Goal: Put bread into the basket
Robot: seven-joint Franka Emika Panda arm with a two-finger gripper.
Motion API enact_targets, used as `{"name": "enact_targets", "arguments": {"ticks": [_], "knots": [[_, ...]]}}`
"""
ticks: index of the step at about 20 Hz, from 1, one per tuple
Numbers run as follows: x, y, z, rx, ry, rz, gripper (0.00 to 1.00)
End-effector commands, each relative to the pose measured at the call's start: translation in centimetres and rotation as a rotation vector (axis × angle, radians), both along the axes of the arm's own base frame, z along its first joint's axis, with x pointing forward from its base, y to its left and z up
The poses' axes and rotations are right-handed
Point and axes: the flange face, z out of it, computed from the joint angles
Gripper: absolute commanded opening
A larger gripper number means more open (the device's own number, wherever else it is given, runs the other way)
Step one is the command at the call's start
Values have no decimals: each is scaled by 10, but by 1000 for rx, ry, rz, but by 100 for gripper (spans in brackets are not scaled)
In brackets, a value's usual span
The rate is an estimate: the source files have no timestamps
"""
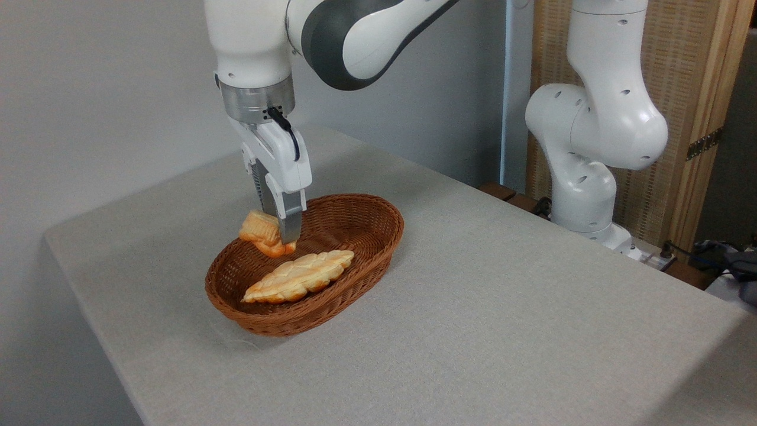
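Camera view, fixed, looking down across a grey cloth-covered counter. Basket, oval, brown and woven, sits on the counter and serves as the landmark. White arm descends from above the basket's far-left rim, ending in the end effector, which points straight down. Its fingers are opening around the bread, a small golden-orange bun, letting go of it at the bun's right side; only the near finger is clearly seen, the other being hidden behind it. The bun is tilted, over the basket's far-left inner edge, partly overlapping the rim; whether it touches the wicker cannot be told. A longer, paler braided loaf lies flat inside the basket, along its length, just below and in front of the bun and apart from it. To the right of the basket, well apart, the arm's white base stands at the counter's far edge before a wooden screen.
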Motion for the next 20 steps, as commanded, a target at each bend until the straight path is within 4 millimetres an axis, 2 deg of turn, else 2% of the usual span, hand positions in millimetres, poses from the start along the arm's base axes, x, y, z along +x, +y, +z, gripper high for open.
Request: {"name": "enact_targets", "arguments": {"ticks": [1, 15, 18, 20], "knots": [[-2, 1, 3, -6, 27, 23, 100], [0, 16, 8, -8, 16, 51, 100], [5, 38, 14, -10, 2, 83, 100], [5, 43, 20, -10, -9, 89, 100]]}}
